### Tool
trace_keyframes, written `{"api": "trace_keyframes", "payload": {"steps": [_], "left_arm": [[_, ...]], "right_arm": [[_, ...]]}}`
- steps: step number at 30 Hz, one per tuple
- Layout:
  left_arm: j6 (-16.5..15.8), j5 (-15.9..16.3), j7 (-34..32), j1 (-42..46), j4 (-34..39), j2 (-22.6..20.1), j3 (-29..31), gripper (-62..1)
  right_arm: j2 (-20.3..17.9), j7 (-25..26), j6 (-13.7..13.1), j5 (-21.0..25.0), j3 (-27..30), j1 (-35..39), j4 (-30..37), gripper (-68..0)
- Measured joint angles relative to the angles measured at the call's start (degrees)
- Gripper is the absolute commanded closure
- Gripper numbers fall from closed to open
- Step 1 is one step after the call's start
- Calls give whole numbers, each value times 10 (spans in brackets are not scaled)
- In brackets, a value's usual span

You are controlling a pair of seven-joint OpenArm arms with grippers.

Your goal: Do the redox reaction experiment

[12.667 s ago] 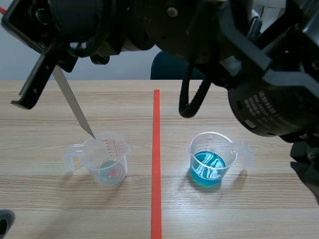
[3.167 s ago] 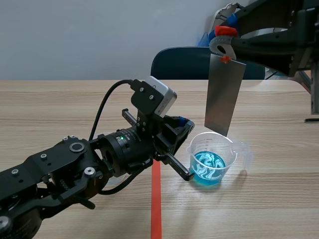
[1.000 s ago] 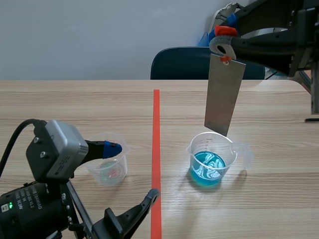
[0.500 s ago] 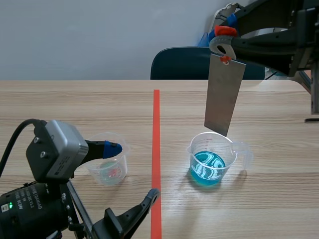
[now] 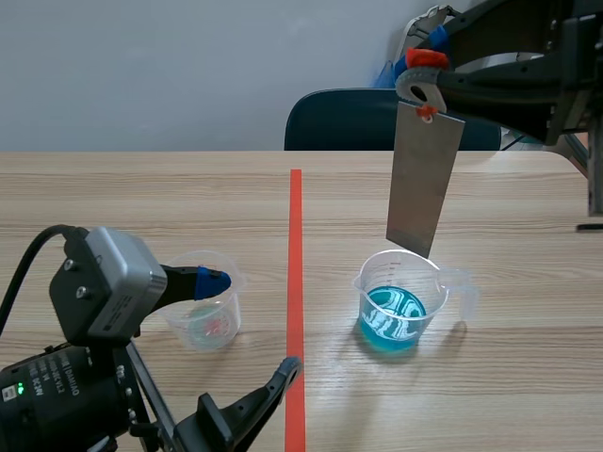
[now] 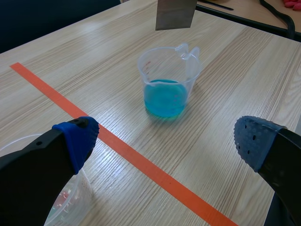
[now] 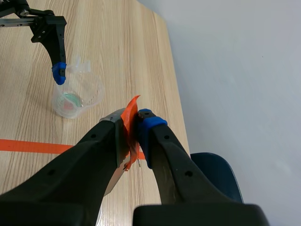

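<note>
Right hand (image 5: 422,75): plate (image 5: 424,184) over blue-liquid beaker (image 5: 400,303).

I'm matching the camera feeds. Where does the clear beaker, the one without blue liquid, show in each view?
Scene view: clear beaker stands left of the tape line, by the left gripper.
Left wrist view: beaker lies partly under one finger of the left gripper.
Right wrist view: beaker stands ahead of the right gripper, past the tape line.
Shared landmark: the tape line.

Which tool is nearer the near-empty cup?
Left. The left tool sits beside the near-empty cup, at its rim; the right tool holds a metal strip high above the blue-liquid cup.
</note>
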State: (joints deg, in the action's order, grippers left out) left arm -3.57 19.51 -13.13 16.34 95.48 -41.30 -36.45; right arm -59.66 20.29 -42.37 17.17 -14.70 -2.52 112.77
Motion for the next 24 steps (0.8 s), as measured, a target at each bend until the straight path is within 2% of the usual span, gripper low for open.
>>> {"api": "trace_keyframes", "payload": {"steps": [24], "left_arm": [[0, 0, -11, 0, 0, 0, 0, -617]], "right_arm": [[0, 0, 0, 0, 0, 0, 0, -4]]}}
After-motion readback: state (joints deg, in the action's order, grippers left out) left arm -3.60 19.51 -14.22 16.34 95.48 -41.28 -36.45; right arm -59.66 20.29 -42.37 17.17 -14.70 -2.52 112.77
